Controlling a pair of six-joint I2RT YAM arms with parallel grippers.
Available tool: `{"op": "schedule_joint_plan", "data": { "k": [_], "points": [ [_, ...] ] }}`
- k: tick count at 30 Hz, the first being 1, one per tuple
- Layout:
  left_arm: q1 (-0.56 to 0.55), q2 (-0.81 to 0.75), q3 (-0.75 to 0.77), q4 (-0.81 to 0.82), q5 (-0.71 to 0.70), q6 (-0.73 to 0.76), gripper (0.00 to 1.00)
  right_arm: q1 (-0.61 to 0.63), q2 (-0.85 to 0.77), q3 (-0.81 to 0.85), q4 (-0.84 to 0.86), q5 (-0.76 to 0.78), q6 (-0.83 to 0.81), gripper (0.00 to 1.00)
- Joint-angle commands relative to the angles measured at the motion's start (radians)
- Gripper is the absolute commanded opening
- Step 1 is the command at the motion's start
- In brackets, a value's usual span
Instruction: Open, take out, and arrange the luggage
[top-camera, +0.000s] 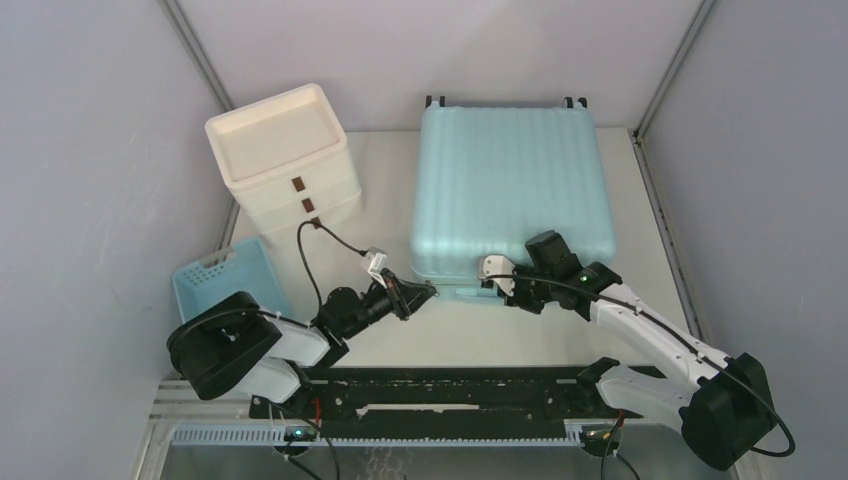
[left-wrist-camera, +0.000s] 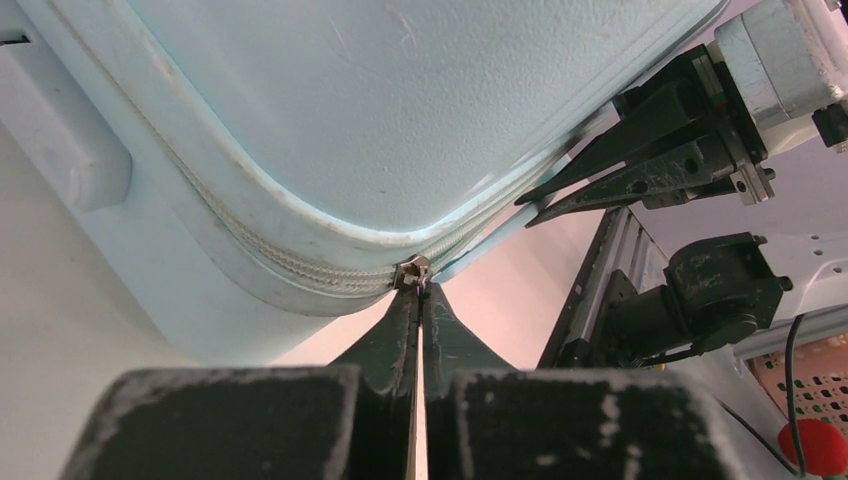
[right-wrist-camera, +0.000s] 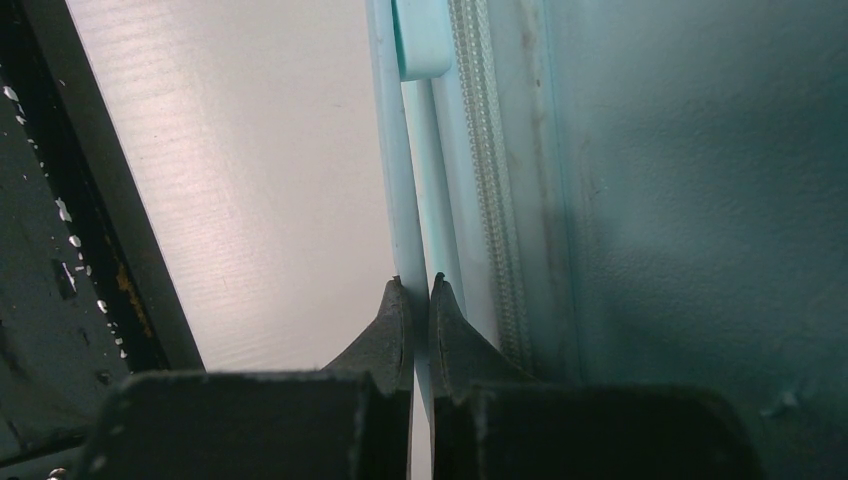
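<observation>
The luggage (top-camera: 510, 185) is a light-blue ribbed hard-shell suitcase lying flat and closed at the back right of the table. My left gripper (top-camera: 428, 291) is at its near left corner, shut on the metal zipper pull (left-wrist-camera: 413, 272), with the zipper track (left-wrist-camera: 300, 262) running round the corner. My right gripper (top-camera: 492, 285) is at the near edge, shut on the suitcase's thin light-blue carry handle (right-wrist-camera: 408, 200). In the left wrist view the right gripper (left-wrist-camera: 535, 205) shows at the upper right, pinching that handle strap.
A white drawer unit (top-camera: 285, 160) with brown handles stands at the back left. A small blue lattice basket (top-camera: 225, 275) sits left of my left arm. A black rail (top-camera: 440, 395) runs along the near table edge. Grey walls close in both sides.
</observation>
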Motion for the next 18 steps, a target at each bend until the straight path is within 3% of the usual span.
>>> {"op": "schedule_joint_plan", "data": {
  "k": [1,12,18],
  "points": [
    [0.003,-0.050,0.027,-0.045,-0.043,0.029,0.00,-0.007,-0.041,0.014,-0.056,-0.107,0.077,0.00],
    [0.003,-0.302,0.111,-0.699,-0.201,0.141,0.00,0.008,-0.119,-0.036,-0.106,0.027,-0.012,0.00],
    [0.003,-0.321,0.182,-0.874,-0.208,0.224,0.00,-0.005,-0.169,-0.051,-0.208,0.073,-0.095,0.00]
  ]
}}
